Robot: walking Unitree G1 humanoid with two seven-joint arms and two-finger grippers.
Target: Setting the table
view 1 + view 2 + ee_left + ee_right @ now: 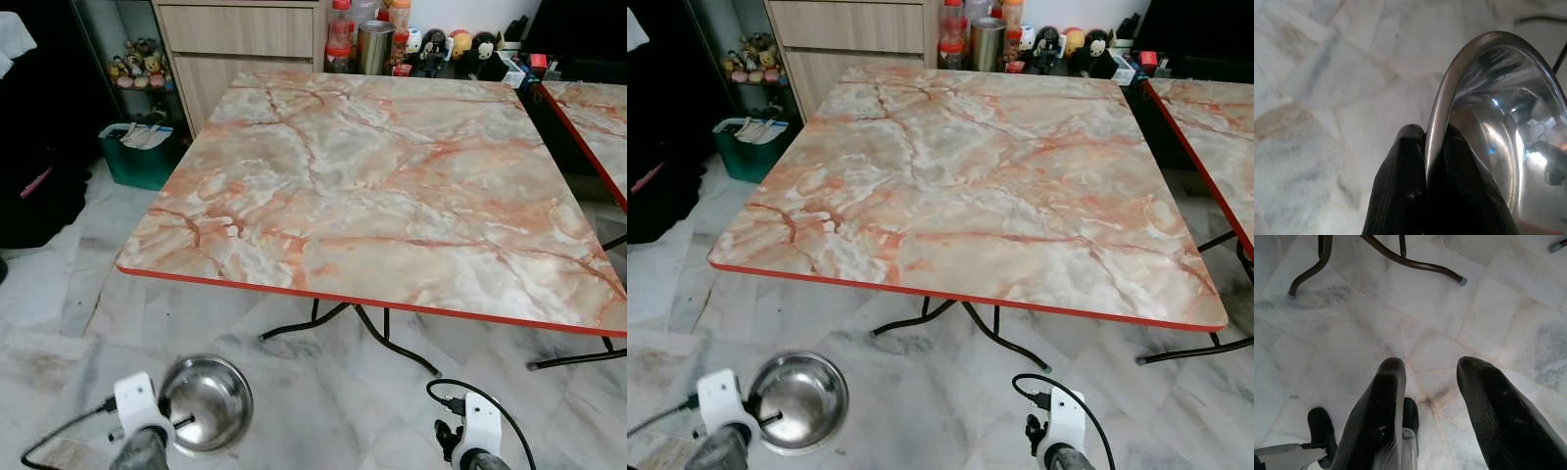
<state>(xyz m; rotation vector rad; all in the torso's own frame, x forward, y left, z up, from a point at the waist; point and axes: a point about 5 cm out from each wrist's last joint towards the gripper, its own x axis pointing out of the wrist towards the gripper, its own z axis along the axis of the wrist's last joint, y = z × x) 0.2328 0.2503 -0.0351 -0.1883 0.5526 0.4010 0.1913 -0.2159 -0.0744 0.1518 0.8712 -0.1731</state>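
One steel bowl [206,401], two marble-topped tables [392,186], one green bin [142,157], and two grippers, left [1426,147] and right [1432,377].

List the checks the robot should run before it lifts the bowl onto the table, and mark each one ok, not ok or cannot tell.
1. Grip: left gripper pinches the rim of the steel bowl, one finger on each side. Ok.
2. Bowl contents: inside looks bare. Ok.
3. Landing spot: the near part of the table is bare marble pattern. Ok.
4. Height: the bowl hangs lower than the red table edge, over the floor. Not ok yet.
5. Right gripper: open, holding nothing, over the floor. Ok.
6. Grip firmness against slipping: cannot tell.
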